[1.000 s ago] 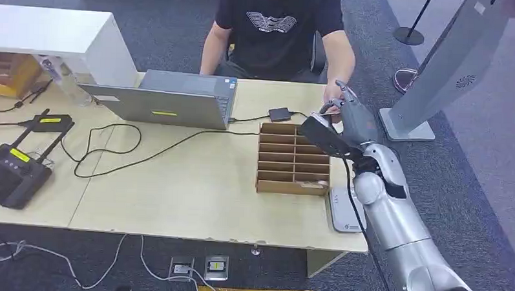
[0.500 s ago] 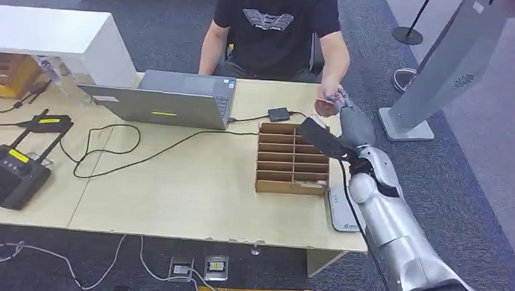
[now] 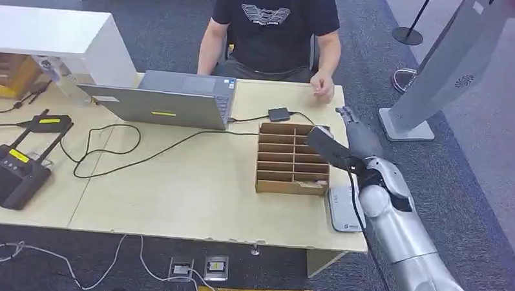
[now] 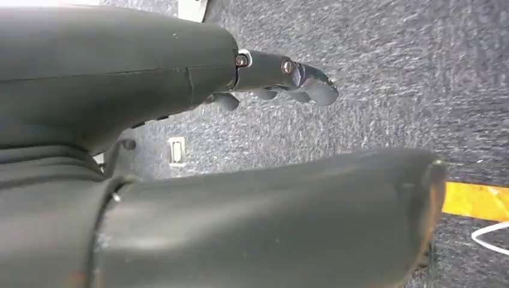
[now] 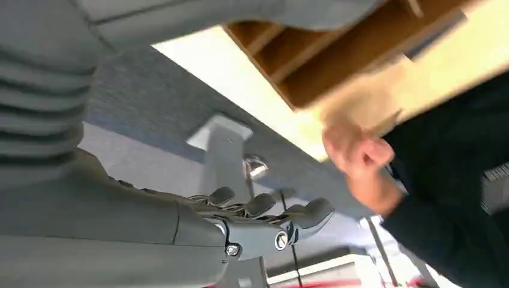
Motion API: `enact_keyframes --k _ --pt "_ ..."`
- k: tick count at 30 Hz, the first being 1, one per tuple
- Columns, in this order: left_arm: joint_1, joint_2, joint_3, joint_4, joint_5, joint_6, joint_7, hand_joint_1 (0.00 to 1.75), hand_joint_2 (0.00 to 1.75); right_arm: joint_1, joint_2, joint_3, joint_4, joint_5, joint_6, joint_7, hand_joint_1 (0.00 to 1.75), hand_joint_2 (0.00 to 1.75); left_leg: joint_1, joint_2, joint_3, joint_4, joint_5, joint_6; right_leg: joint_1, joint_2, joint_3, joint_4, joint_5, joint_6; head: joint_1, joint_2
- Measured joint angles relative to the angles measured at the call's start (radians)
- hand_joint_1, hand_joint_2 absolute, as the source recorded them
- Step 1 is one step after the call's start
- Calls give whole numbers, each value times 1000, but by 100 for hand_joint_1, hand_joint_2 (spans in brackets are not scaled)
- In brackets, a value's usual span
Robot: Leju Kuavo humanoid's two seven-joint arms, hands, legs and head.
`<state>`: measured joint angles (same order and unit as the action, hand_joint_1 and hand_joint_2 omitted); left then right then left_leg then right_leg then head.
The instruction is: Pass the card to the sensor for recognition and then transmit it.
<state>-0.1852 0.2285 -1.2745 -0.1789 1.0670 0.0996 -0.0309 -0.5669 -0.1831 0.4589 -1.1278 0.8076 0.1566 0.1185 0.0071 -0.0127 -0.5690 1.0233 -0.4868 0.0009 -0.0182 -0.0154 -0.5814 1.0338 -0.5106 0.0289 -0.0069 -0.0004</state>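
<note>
Silver right arm's grey hand (image 3: 357, 132) raised above the right end of the pale wooden table (image 3: 195, 195), just beyond the far right corner of the brown cardboard box with slotted compartments (image 3: 292, 158); fingers stretched out and apart, nothing between them. Seated person's hand (image 3: 321, 87) closed over the table's far edge, apart from the robot's fingers; in the right wrist view, pinched what looked like a thin pale card (image 5: 389, 120), too blurred to tell for sure. Pale grey flat sensor pad (image 3: 345, 213) lay on the table's near right edge, just beside the box. Left hand (image 4: 282, 75) hung over dark grey carpet, fingers loosely bent and apart from the thumb, holding nothing. Grey open laptop (image 3: 172, 100) stood in front of the person, black cables trailing across the table.
</note>
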Motion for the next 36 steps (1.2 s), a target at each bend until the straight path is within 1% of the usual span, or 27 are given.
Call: enact_keyframes --k 2,3,7,10,14,19,20,22,23,27,29,30,33,36 --pt "3 0 0 0 4 -2 3 0 0 41 -18 -7 -85 -1 46 36 0 0 0 0 0 0 0 0 0 0 0 0 0 0 0 0" --pt "3 0 0 0 6 -1 5 0 0 56 -30 -8 -126 6 68 48 0 175 0 0 0 0 0 0 0 0 0 0 0 0 0 0" --pt "3 -1 3 0 25 17 24 0 0 109 -74 -6 -267 58 131 91 0 175 0 1 0 0 0 0 0 0 0 0 0 0 0 0" --pt "3 -5 5 0 39 37 32 0 0 154 -95 -4 -363 79 154 116 0 175 0 1 0 0 0 0 0 1 0 0 1 -1 0 0" --pt "3 -10 8 0 48 50 33 0 0 195 -121 -4 -456 102 156 128 0 175 0 3 1 0 0 0 0 1 0 0 1 -1 0 0" --pt "3 -16 15 0 58 63 34 0 0 259 -140 5 -535 153 134 140 0 175 0 3 1 0 0 0 0 2 0 0 1 -1 0 0" --pt "3 -19 18 0 60 68 38 0 0 269 -142 8 -543 170 118 143 0 175 0 3 1 0 0 0 0 2 0 0 1 -1 0 0" --pt "2 -26 24 0 66 82 54 0 0 293 -143 32 -551 229 40 136 0 175 0 4 1 0 -1 -1 0 2 0 0 1 -1 0 0" --pt "2 -31 27 0 69 90 60 0 0 306 -144 48 -550 244 -3 121 0 175 0 4 1 0 -1 -1 0 2 0 0 0 -1 0 0" --pt "1 -47 32 -1 72 108 76 0 0 320 -151 105 -507 261 -154 70 0 175 0 4 1 0 -1 -1 0 3 0 0 0 -2 1 0" --pt "1 -53 36 -1 66 99 84 0 0 325 -152 133 -470 264 -207 59 0 175 0 4 0 0 -1 -1 0 3 0 0 0 -2 0 0" --pt "1 -52 36 -1 61 85 87 0 0 326 -152 145 -456 264 -221 56 0 175 0 4 0 0 -1 -1 0 3 0 0 0 -2 0 0" --pt "-1 -31 36 -1 50 29 87 0 0 322 -151 175 -407 265 -257 51 0 175 1 4 0 0 -1 -1 1 3 0 0 0 -2 1 0" --pt "-2 -14 36 -1 48 15 87 0 0 321 -151 200 -369 265 -266 49 0 175 1 4 0 0 -1 -1 1 3 0 0 0 -2 0 0"
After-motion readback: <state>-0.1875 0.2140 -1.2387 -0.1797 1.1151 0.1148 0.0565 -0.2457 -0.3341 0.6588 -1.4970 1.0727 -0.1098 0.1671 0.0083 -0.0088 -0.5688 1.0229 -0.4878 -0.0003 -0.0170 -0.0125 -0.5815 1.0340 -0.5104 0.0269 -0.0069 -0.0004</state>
